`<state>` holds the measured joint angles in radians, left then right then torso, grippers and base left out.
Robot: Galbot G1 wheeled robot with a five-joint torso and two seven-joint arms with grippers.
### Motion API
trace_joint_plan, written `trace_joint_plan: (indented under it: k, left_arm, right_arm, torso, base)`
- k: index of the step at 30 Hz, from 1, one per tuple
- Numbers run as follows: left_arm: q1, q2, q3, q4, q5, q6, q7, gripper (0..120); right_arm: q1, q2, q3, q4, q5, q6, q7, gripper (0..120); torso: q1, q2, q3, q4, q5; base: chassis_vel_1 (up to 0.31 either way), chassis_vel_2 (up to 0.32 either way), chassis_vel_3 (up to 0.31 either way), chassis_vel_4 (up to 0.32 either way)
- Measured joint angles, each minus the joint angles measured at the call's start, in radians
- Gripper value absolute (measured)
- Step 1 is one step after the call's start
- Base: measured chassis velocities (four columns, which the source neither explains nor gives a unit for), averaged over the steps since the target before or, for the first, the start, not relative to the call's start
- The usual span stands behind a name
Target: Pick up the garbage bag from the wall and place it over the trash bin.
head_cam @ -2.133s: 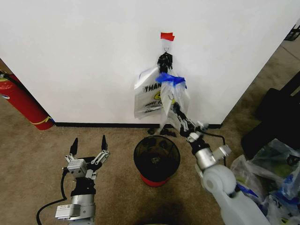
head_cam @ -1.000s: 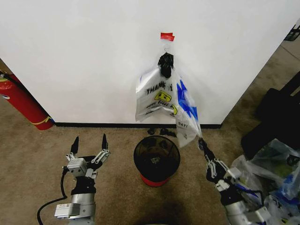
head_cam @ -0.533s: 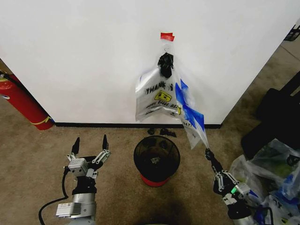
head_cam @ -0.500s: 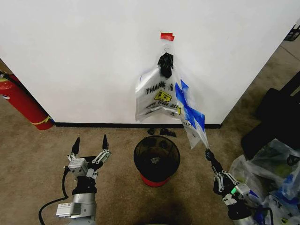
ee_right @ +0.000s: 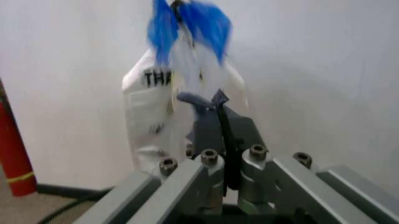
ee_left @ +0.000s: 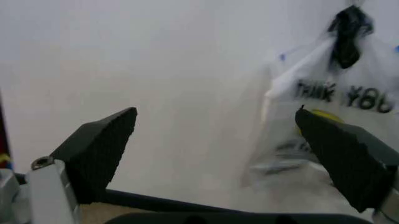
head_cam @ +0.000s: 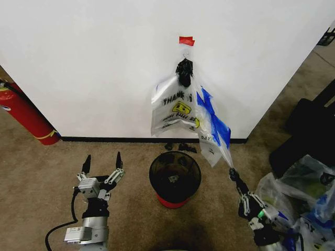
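Garbage bag (head_cam: 213, 133) corner pinched between right gripper's (head_cam: 232, 173) closed jaws.

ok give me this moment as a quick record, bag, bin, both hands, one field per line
garbage bag: top still hung at the wall hook, lower corner pulled out toward the right hand
other bag: "THANK YOU" smiley bag, hanging flat on the wall
trash bin: upright on the carpet below the bags, no bag over it
right hand: shut on the garbage bag's lower corner, right of the bin
left hand: open, low, left of the bin, holding nothing
fire extinguisher: leaning at the wall, far left
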<state>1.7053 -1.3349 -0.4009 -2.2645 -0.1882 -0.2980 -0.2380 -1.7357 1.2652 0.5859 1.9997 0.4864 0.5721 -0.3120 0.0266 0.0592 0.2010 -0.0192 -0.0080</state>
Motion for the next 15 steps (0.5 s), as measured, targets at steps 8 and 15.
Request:
trace_joint_plan:
  k: [8,15]
  left_arm:
    - [-0.079,0.159,0.056,-0.106,-0.243,0.128,0.003,100]
    - [-0.253,0.368,0.119,-0.181,-0.577,0.281,-0.041,100]
  right_arm:
    - [0.108,-0.014,-0.041,0.023,-0.049,-0.092,0.065,0]
    - [0.146,-0.003,-0.076,0.011,-0.101,-0.115,0.091,0]
  torso:
    - [0.0,0.0,0.0,0.0,-0.0001]
    - [0.0,0.0,0.0,-0.0002,-0.0003]
  base:
    - [0.0,0.0,0.0,0.0]
    - [0.0,0.0,0.0,0.0]
